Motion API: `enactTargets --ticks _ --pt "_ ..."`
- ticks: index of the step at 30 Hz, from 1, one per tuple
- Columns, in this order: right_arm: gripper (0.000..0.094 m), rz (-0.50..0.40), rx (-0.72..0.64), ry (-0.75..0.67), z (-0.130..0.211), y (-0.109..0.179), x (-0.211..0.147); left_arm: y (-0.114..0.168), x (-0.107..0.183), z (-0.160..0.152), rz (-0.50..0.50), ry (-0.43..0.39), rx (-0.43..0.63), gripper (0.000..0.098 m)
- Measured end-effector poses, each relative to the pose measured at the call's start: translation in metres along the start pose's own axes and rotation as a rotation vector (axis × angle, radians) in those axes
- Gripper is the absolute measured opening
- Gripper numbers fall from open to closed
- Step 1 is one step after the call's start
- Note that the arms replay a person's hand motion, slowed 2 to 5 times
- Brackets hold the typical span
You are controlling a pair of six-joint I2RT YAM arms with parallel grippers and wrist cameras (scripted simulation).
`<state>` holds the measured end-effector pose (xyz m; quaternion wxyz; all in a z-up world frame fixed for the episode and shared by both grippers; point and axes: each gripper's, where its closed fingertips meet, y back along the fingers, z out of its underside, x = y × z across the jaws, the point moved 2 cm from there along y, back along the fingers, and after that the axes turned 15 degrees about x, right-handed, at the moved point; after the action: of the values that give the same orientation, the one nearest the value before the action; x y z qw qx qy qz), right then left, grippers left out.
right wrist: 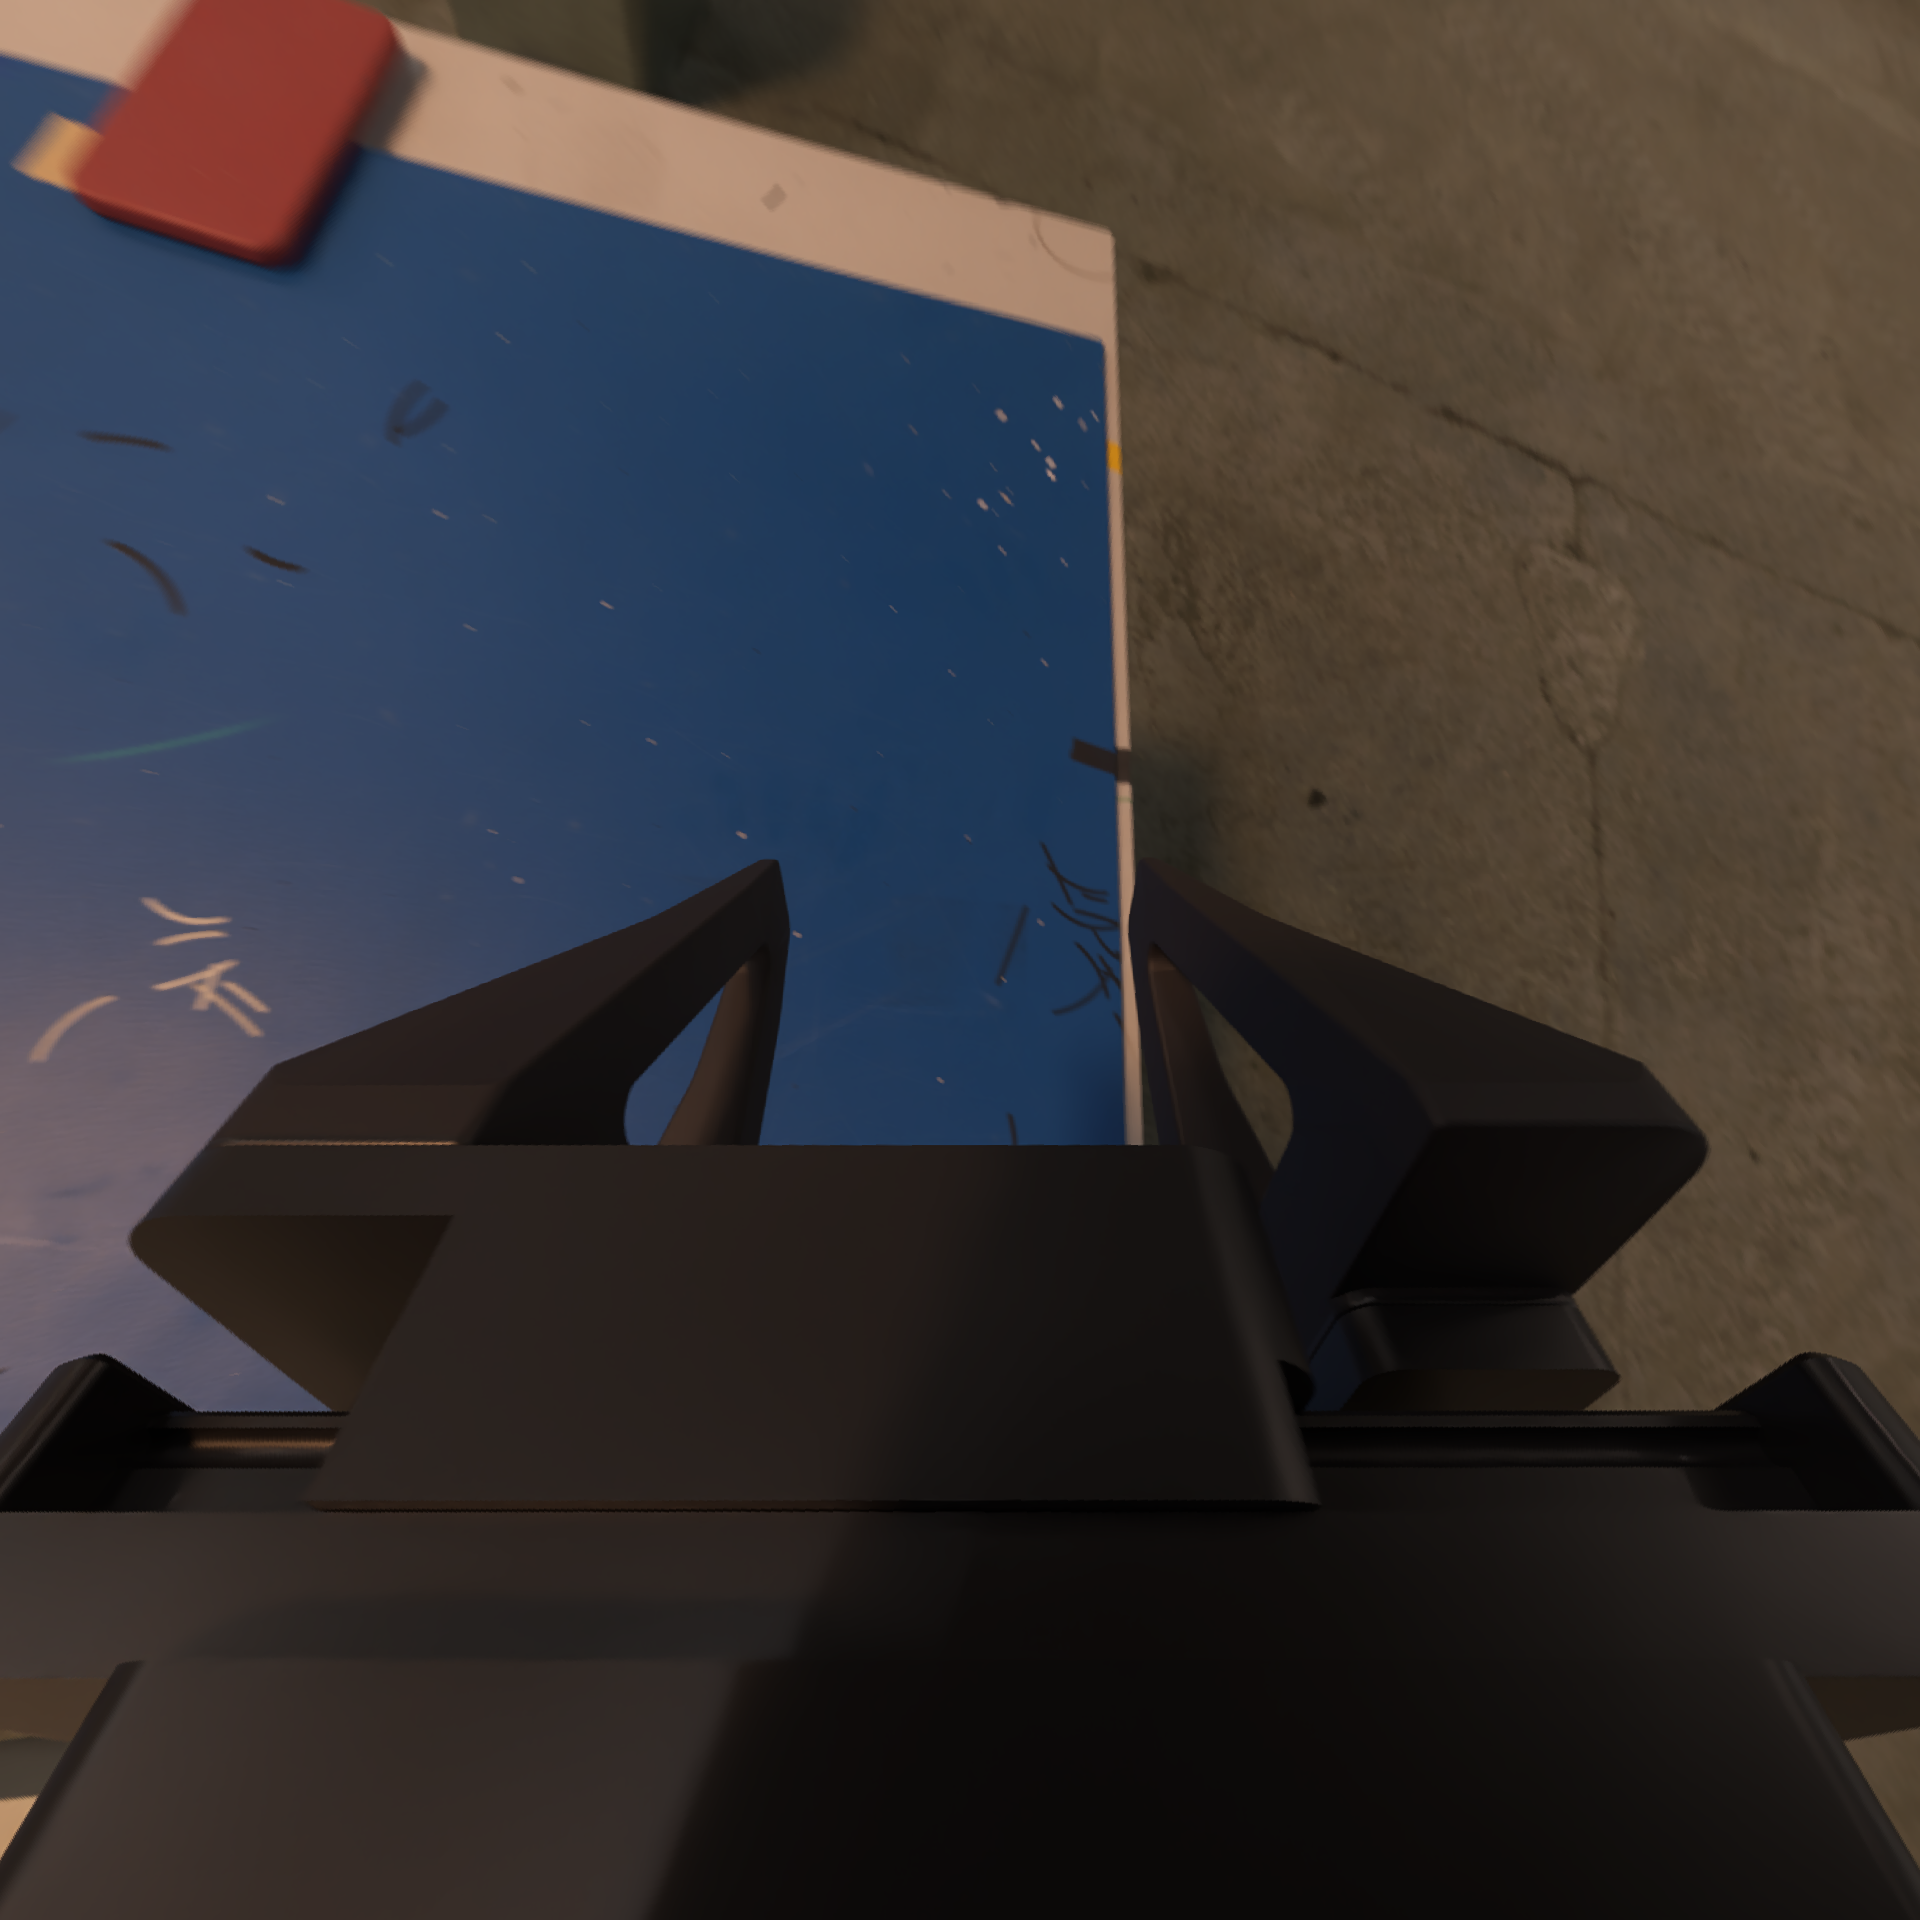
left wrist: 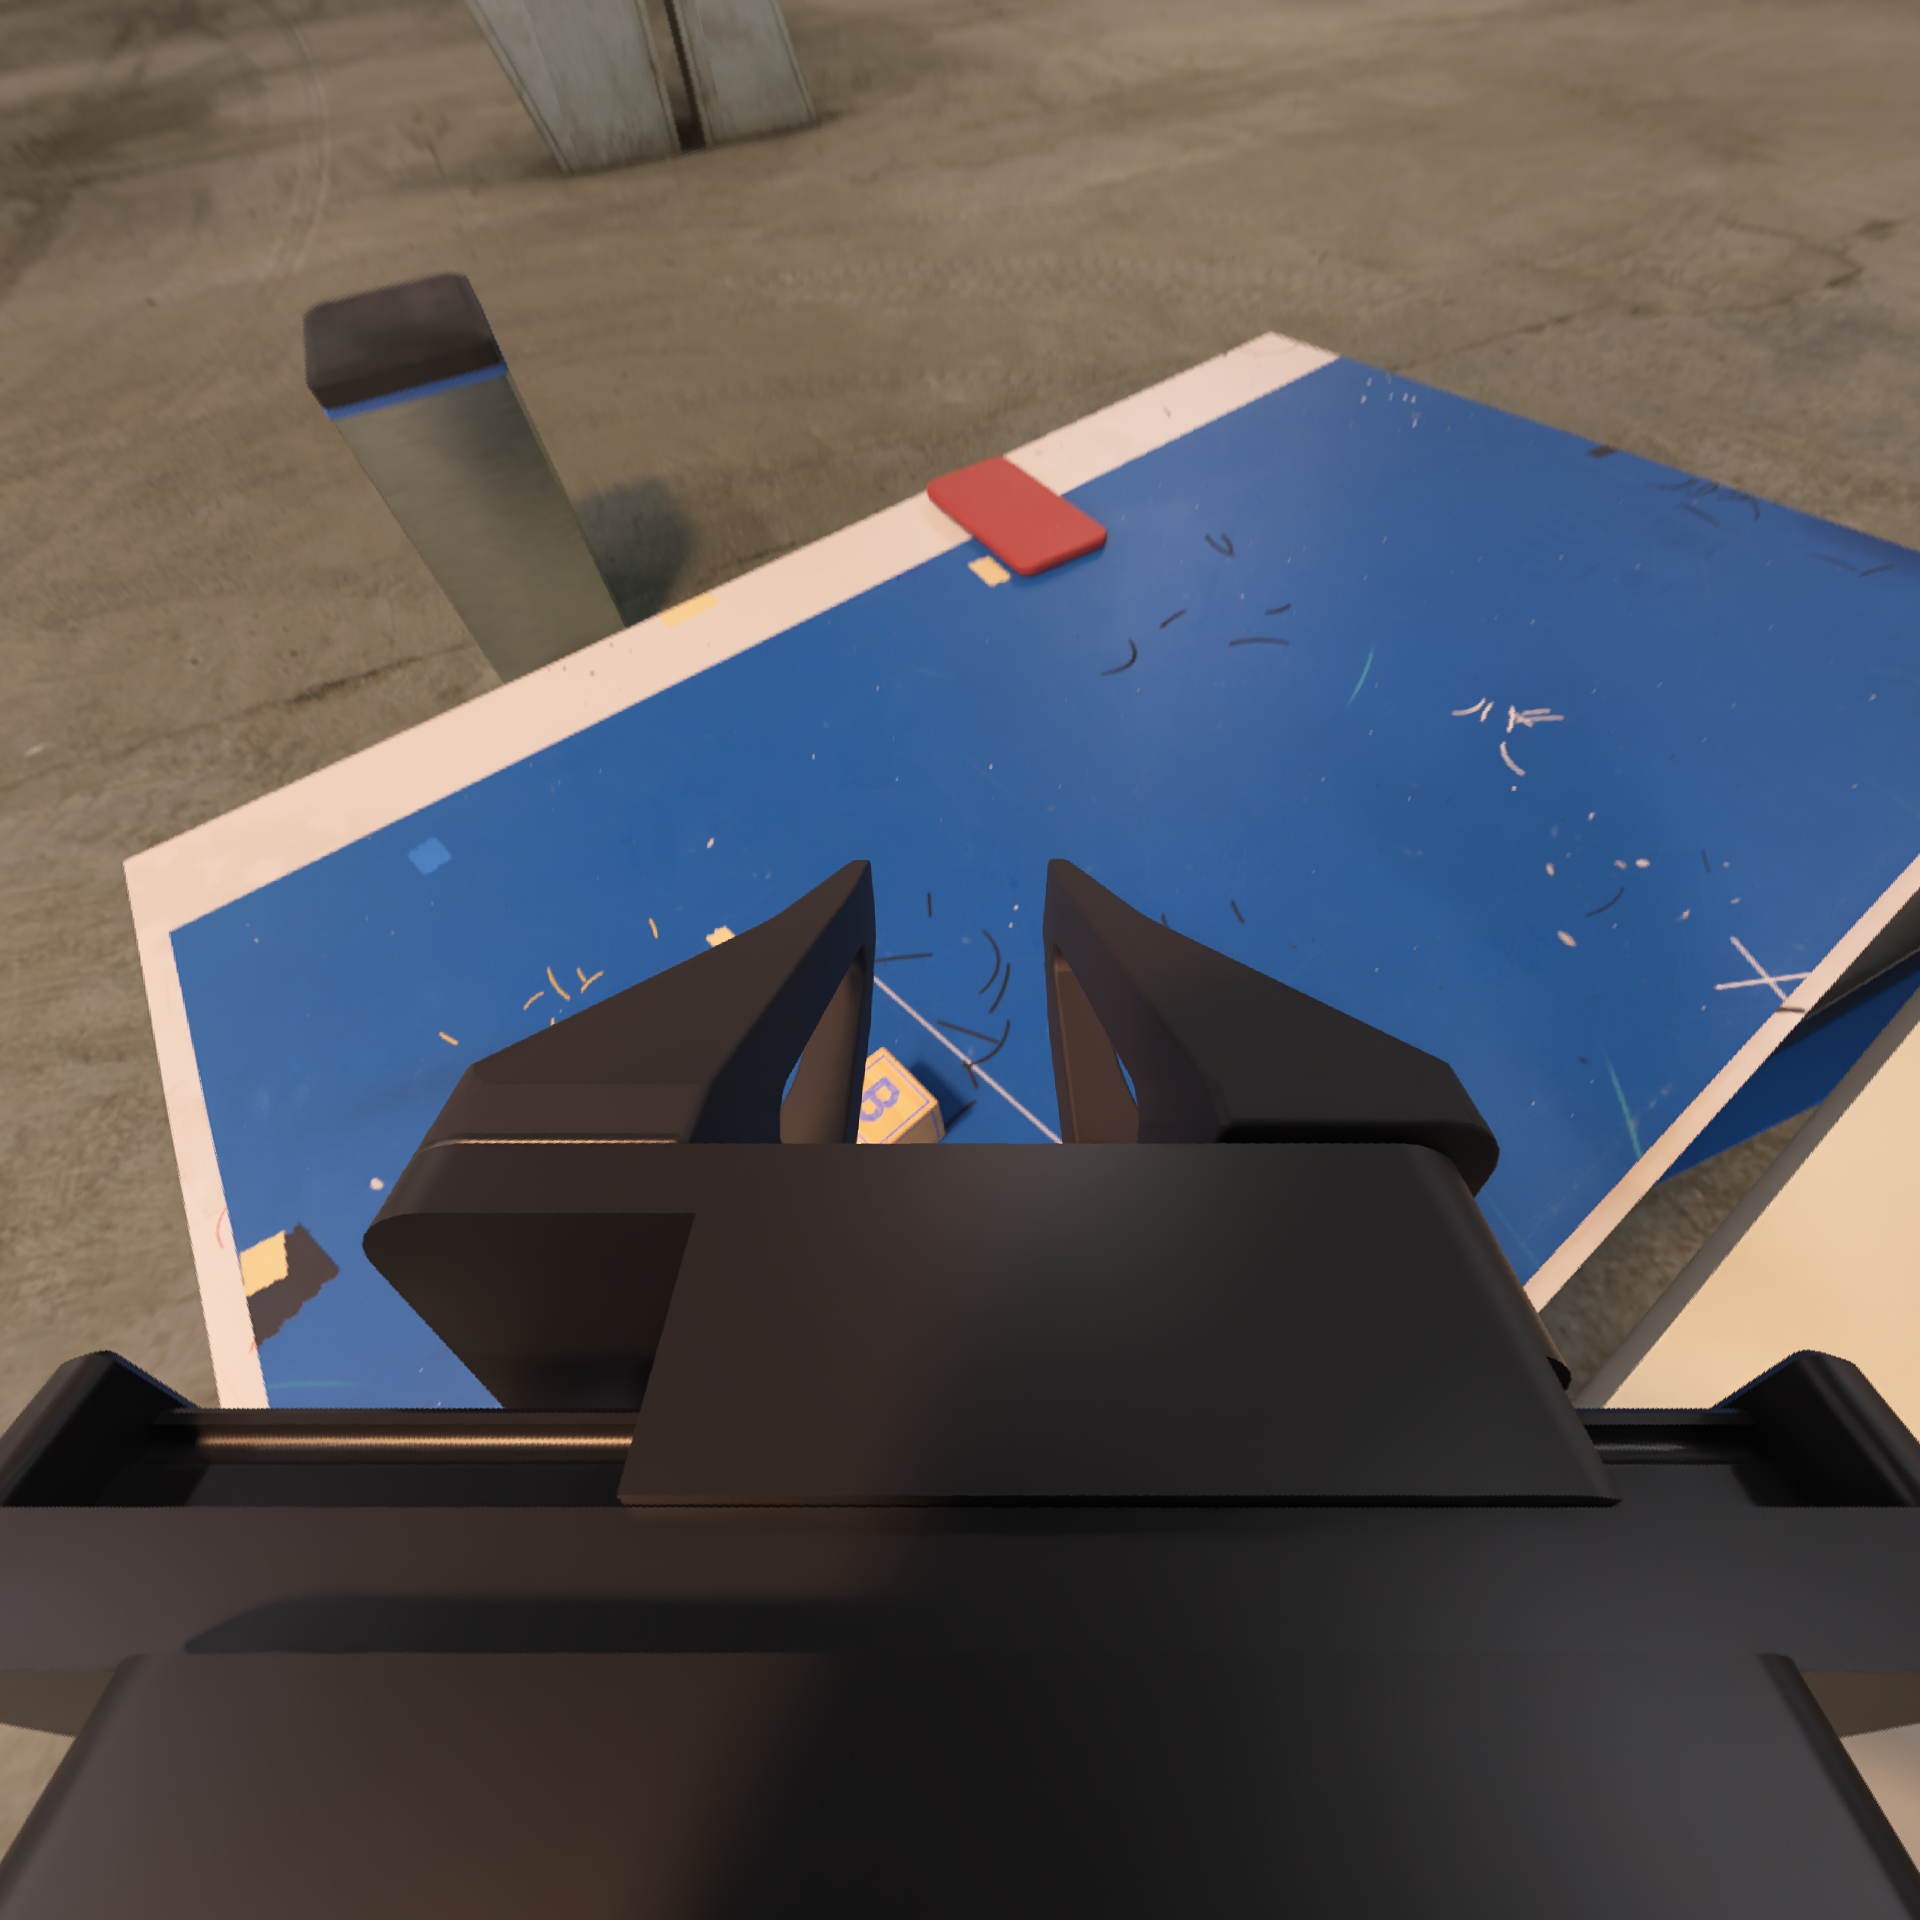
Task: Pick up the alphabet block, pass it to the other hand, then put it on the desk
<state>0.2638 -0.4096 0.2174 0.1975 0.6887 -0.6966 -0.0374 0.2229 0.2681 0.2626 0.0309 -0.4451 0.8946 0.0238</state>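
Note:
The alphabet block (left wrist: 898, 1105), pale wood with a blue letter, lies on the blue desk (left wrist: 1195, 790). In the left wrist view it shows low between my fingers, close to the left finger and partly hidden by it and by the gripper body. My left gripper (left wrist: 958, 871) is open and empty, held above the desk with the block below and nearer than its tips. My right gripper (right wrist: 956, 873) is open and empty, above the desk's right edge (right wrist: 1120, 623). The block does not show in the right wrist view.
A flat red rectangular object (left wrist: 1016, 515) lies at the desk's far edge; it also shows in the right wrist view (right wrist: 237, 133). A metal post with a dark cap (left wrist: 436, 447) stands on the concrete floor (right wrist: 1507, 520) beyond the desk. A pale surface (left wrist: 1797, 1278) lies at right.

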Motion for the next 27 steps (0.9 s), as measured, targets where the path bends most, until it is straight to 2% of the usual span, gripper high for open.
enactTargets --ticks 3,15,21,27 --pt "0.0623 -0.062 0.067 -0.017 -0.015 0.007 -0.015 -0.003 -0.008 0.010 0.013 0.009 -0.060 0.0289" --pt "0.0633 -0.426 0.219 -0.160 -0.058 0.025 -0.087 -0.027 -0.018 0.051 0.181 0.044 -0.314 0.0290" --pt "0.0604 -0.584 0.375 -0.262 -0.086 0.037 -0.113 -0.038 -0.015 0.066 0.290 -0.024 -0.386 0.0297" --pt "0.0560 -0.716 0.488 -0.358 -0.105 0.048 -0.128 -0.047 -0.012 0.085 0.398 -0.155 -0.472 0.0348"
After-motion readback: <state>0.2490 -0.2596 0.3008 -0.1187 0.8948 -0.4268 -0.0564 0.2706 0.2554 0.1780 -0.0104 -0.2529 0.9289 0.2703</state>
